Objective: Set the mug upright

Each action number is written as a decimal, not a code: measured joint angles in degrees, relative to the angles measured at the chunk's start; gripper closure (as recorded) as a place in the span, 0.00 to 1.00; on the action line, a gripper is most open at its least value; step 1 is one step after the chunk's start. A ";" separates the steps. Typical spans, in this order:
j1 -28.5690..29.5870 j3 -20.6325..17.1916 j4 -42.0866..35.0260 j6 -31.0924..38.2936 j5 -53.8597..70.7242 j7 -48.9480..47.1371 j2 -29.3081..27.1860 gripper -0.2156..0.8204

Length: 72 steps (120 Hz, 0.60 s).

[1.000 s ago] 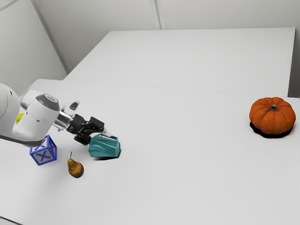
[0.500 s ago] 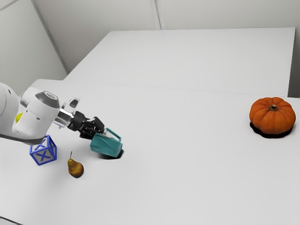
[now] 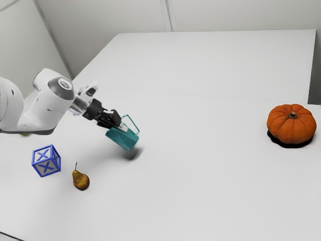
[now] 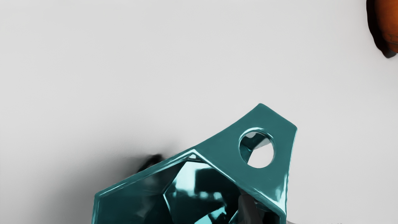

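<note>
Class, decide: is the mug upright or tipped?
Tipped. In the exterior view, the teal mug slants at the gripper, its base lower and toward that view's right.

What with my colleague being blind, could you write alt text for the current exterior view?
A robot arm holds a teal mug tilted above a white table in its black gripper. The arm enters from the view's left; lower down are a blue-edged block and brownish pear; an orange pumpkin sits far right.
</note>
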 joint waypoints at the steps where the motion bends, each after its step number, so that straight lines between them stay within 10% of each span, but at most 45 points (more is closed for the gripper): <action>1: -0.26 -0.13 0.41 0.04 0.65 -0.10 0.05 0.96; 72: -6.63 -6.07 5.06 9.85 37.60 -6.02 4.39 0.97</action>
